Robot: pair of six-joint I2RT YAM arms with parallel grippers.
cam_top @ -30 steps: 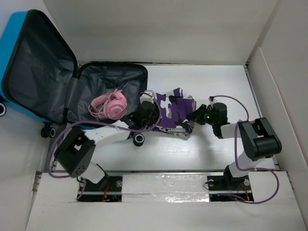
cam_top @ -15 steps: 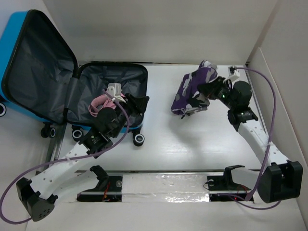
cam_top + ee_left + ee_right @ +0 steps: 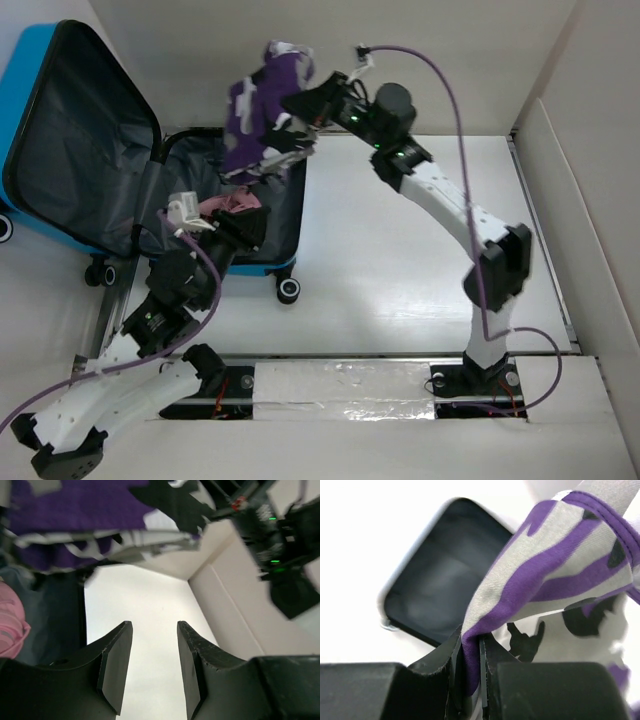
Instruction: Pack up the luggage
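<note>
Above the open luggage (image 3: 90, 150), right jaws clamp the cloth (image 3: 257, 108); left jaws gape.

L end effector (image 3: 154, 630) open, R end effector (image 3: 471, 647) clamped, arm outstretched

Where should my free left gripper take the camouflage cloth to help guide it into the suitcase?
Probably take the cloth by its loose lower edge, coming from below on the near side. The right gripper pinches one fold up top, so the rest hangs bunched over the suitcase, above the open left gripper.
</note>
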